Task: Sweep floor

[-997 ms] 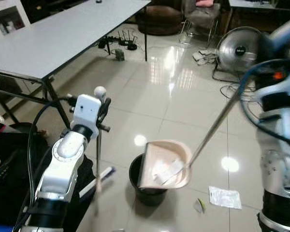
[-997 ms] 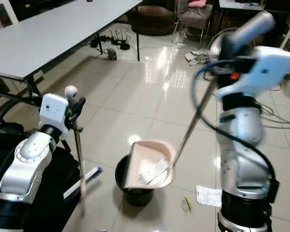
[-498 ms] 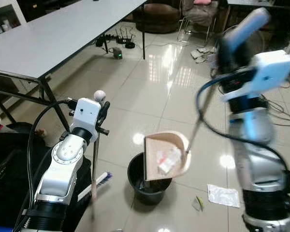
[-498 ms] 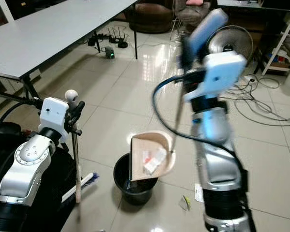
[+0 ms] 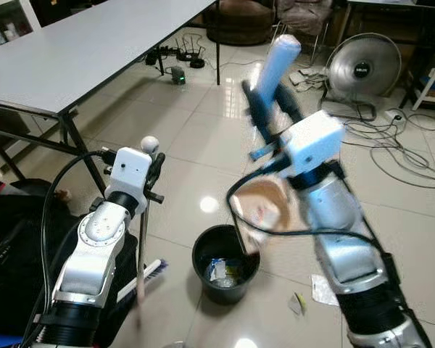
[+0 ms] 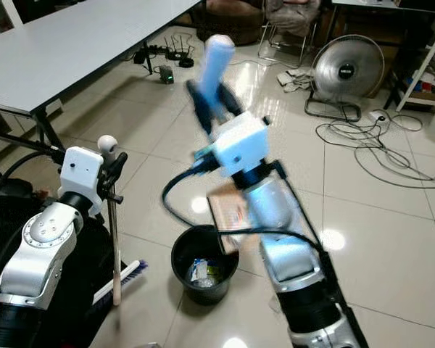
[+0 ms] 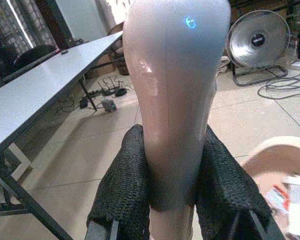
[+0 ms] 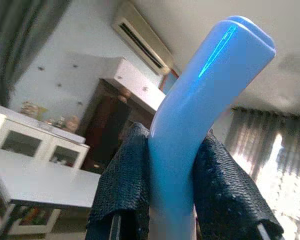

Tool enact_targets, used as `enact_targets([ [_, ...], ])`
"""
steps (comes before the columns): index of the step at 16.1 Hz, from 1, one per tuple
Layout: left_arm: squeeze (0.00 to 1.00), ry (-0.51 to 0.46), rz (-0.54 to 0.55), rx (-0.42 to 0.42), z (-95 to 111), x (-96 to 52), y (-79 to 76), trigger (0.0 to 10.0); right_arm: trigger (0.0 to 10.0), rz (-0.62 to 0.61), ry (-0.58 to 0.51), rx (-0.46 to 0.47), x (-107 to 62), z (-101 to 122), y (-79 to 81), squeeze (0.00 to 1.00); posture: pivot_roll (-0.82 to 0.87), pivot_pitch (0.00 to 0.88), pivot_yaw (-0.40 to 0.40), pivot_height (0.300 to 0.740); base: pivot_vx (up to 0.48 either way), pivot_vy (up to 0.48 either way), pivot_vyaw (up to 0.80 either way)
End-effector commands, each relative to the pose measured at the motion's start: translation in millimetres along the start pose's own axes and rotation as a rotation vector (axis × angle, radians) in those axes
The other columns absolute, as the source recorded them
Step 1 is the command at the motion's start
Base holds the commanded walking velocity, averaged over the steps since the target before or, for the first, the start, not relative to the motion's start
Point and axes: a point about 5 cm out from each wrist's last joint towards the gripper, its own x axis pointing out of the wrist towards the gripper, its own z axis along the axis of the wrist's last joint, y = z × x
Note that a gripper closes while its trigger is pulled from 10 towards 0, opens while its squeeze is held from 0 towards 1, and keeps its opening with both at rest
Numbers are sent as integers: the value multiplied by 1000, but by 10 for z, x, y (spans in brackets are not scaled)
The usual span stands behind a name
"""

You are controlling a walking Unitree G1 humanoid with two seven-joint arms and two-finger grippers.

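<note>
1. My right gripper [image 8: 160,200] is raised high above the black bin [image 5: 225,262], fingers pinched on the blue handle [image 5: 275,61] of the dustpan.
2. The dustpan [image 5: 264,206] is tipped steeply just above the bin's far rim, blurred, with bits of litter on its face.
3. Litter [image 5: 223,271] lies inside the bin.
4. My left gripper [image 7: 172,200] is to the bin's left, fingers pressed on the pale top of the broom handle [image 7: 172,90].
5. The broom's stick [image 5: 142,254] runs down to the floor left of the bin, its brush head [image 5: 146,274] lying beside it.
6. A white scrap of paper [image 5: 320,290] and a small green scrap [image 5: 299,304] lie on the tiles right of the bin.
7. The grey table [image 5: 87,51] stands well beyond the bin to the left, a fan [image 5: 362,69] well beyond it to the right.
</note>
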Motion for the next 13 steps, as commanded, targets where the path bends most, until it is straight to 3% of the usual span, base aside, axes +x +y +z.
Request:
enact_targets([
  [1, 0, -22, 14, 45, 67, -11, 18, 10000, 10000, 37, -40, -14, 6, 45, 80, 0, 25, 5, 37, 740, 0, 0, 0],
  [4, 0, -20, 13, 44, 64, -7, 11, 10000, 10000, 145, -45, 28, -34, 40, 406, 0, 27, 5, 34, 740, 0, 0, 0],
  [7, 0, -19, 17, 41, 61, -4, 11, 10000, 10000, 232, -67, -8, -60, 50, 562, 0, 28, 4, 33, 740, 0, 0, 0],
  [11, 0, -19, 16, 40, 60, 5, 5, 10000, 10000, 242, -69, -49, -76, 35, 577, 0, 26, 1, 35, 740, 0, 0, 0],
  [13, 0, -19, 9, 44, 61, 7, -5, 10000, 10000, 158, -53, -71, -37, 26, 438, 0, 26, 0, 34, 740, 0, 0, 0],
])
